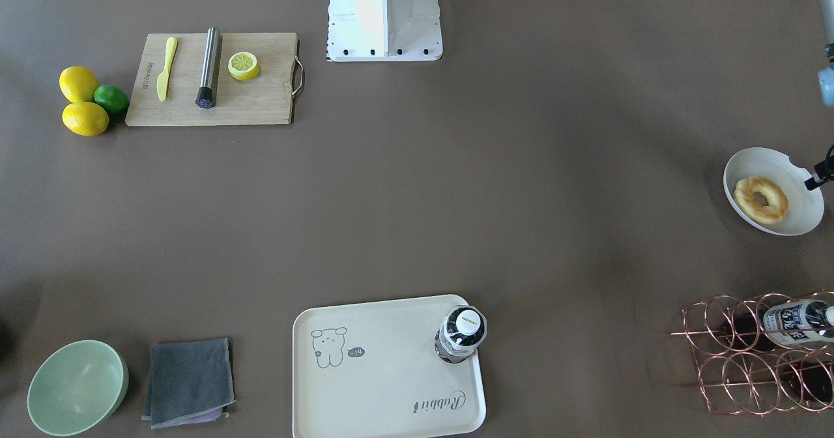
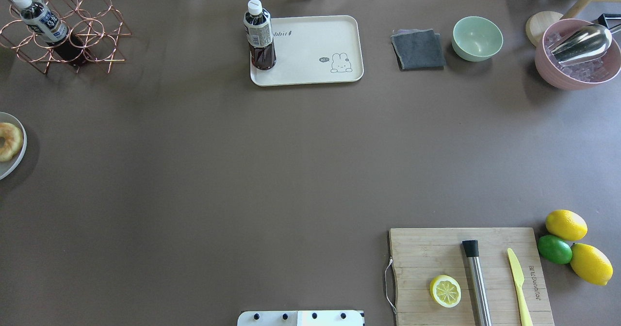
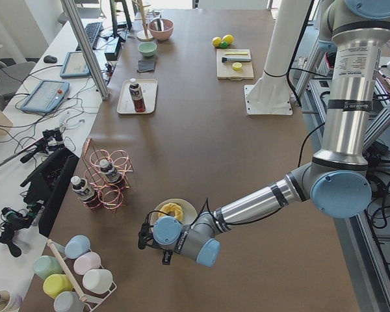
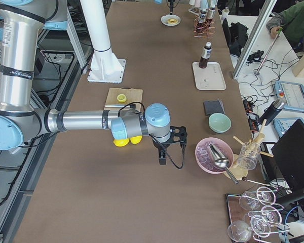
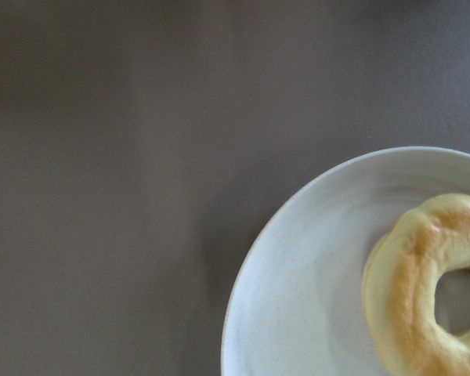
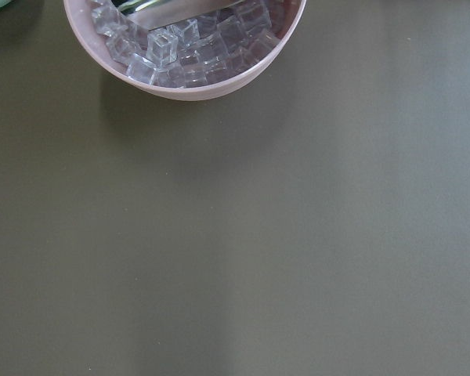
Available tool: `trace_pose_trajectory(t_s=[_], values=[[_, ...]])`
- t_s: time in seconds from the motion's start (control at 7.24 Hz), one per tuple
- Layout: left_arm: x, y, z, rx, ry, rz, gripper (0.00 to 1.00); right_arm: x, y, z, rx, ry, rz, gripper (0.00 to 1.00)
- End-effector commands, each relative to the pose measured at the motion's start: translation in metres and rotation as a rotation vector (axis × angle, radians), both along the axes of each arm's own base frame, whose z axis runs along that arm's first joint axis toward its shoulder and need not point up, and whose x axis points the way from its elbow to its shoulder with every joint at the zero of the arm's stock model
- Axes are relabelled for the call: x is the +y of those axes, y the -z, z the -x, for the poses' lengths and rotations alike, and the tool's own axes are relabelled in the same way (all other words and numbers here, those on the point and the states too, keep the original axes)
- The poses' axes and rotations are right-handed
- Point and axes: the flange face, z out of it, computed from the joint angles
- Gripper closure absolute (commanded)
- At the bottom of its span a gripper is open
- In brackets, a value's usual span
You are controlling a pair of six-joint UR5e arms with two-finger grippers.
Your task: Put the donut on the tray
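Note:
The donut [image 1: 760, 199], golden with browned patches, lies in a white notched-rim bowl [image 1: 762, 161] at the table's end on my left. It also shows in the left wrist view [image 5: 431, 290] at the lower right and at the overhead view's left edge [image 2: 8, 140]. The cream tray [image 1: 391, 386] with the rabbit drawing lies at the far middle of the table [image 2: 315, 44]. My left gripper [image 3: 145, 235] hovers just beside the bowl; I cannot tell whether it is open or shut. My right gripper [image 4: 162, 154] hangs near the pink bowl, far from both; I cannot tell its state.
A dark drink bottle [image 1: 461, 334] stands on the tray's corner. A copper wire rack [image 1: 762, 353] with bottles stands near the donut bowl. A cutting board [image 1: 212, 79], lemons, a green bowl [image 2: 477, 37], a grey cloth [image 2: 418, 49] and a pink ice bowl [image 2: 577, 54] lie on my right side.

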Motion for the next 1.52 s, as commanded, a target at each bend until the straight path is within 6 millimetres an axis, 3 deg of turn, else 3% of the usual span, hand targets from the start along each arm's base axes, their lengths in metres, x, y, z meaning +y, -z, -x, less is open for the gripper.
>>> trace_pose_trajectory(t_s=[0.0,0.14,0.41,0.83,0.97,1.24,1.38], values=[[-0.016,-0.003,-0.007,-0.001,-0.008,0.001,0.06,-0.001,0.001,0.000,0.004,0.000,-0.004,0.00],[-0.017,-0.003,-0.007,-0.001,-0.008,0.003,0.09,-0.001,0.001,0.000,0.004,0.000,-0.004,0.00],[-0.017,-0.004,-0.009,-0.001,-0.010,0.007,0.36,-0.002,0.002,0.000,0.006,-0.001,-0.005,0.00],[-0.015,-0.007,-0.014,0.002,-0.021,0.006,0.52,-0.003,0.002,0.000,0.007,-0.001,-0.007,0.00],[-0.016,-0.005,-0.015,0.006,-0.025,0.004,0.63,-0.003,0.002,0.000,0.007,-0.001,-0.007,0.00],[-0.020,-0.001,-0.017,0.012,-0.027,-0.002,1.00,-0.003,0.002,0.000,0.007,-0.001,-0.007,0.00],[-0.019,0.001,-0.019,0.036,-0.035,0.002,1.00,-0.003,0.002,0.000,0.007,-0.001,-0.007,0.00]])
